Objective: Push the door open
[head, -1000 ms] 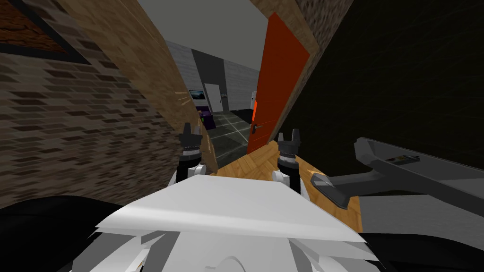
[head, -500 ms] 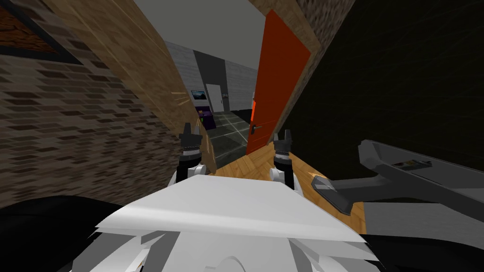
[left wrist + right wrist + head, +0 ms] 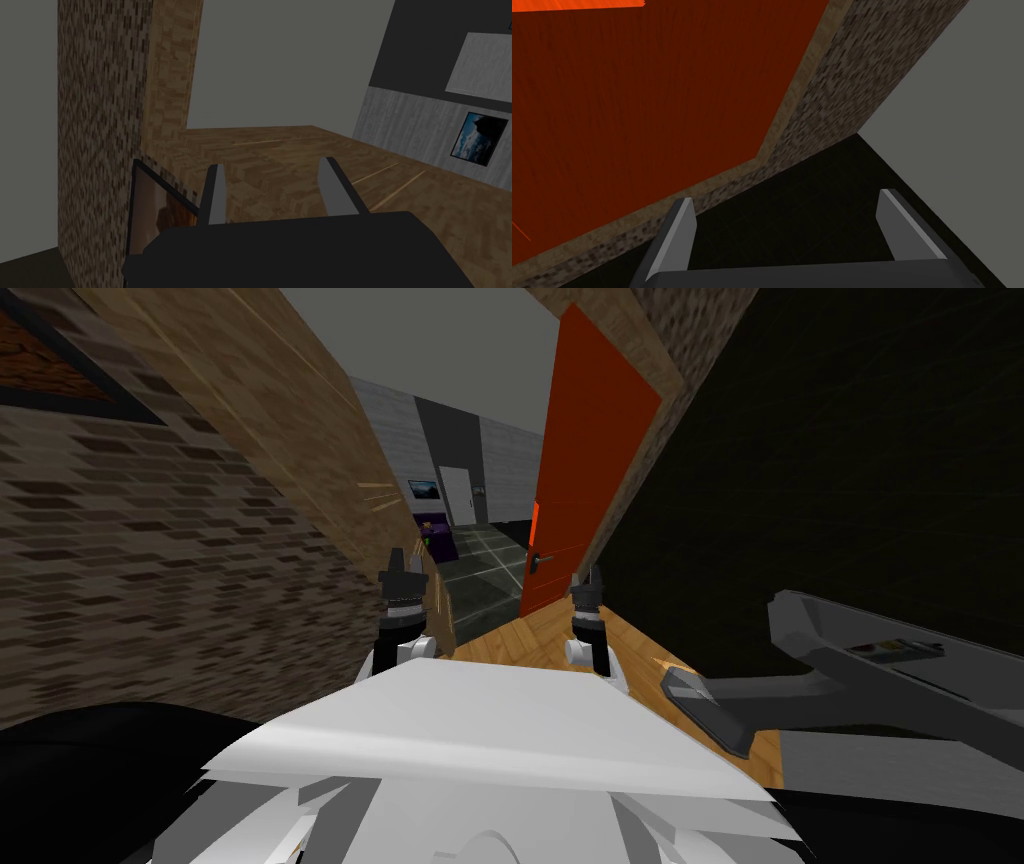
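Observation:
An orange-red door [image 3: 585, 458] stands swung open ahead on the right, with a dark handle [image 3: 541, 558] near its free edge. My right gripper [image 3: 588, 581] is raised just in front of the door's lower part, fingers open and empty. The right wrist view looks at the door's red face [image 3: 642, 100] and its brown frame edge [image 3: 792, 115]; that gripper [image 3: 784, 220] holds nothing. My left gripper [image 3: 404, 571] is up beside the wooden left jamb [image 3: 300, 438], open, and the same gripper [image 3: 275, 187] is empty in its wrist view.
A brick wall [image 3: 130, 548] runs close on my left. A black area [image 3: 850, 438] lies right of the door. A grey piece of furniture [image 3: 880, 658] juts in at the lower right. Beyond the doorway is a dark tiled floor [image 3: 480, 563], a white door [image 3: 458, 495] and a purple object [image 3: 436, 536].
My right gripper has moved left and slightly forward, toward the door's lower edge. The door's free edge looks a little nearer. The grey furniture has slid right as I turned.

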{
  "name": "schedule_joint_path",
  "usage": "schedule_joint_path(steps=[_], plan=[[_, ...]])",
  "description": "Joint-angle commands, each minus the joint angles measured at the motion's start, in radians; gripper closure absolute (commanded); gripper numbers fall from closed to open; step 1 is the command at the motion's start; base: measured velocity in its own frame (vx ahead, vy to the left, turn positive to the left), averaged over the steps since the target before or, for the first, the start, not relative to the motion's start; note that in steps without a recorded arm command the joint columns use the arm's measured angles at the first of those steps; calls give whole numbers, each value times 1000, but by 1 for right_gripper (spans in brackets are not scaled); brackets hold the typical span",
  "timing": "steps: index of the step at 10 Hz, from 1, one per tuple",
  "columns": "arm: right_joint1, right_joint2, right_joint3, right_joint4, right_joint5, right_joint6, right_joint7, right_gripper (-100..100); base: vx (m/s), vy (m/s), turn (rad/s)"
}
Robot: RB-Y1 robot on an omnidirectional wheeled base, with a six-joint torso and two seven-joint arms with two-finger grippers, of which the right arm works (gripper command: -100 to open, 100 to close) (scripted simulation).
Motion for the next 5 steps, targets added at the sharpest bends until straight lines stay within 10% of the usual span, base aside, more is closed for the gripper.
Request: schedule_joint_path(steps=[1, 5], plan=[[-23, -1, 5, 40, 0, 4, 2, -100, 45, -53, 32], [-90, -4, 14, 149, -2, 4, 2, -100, 44, -78, 50]])
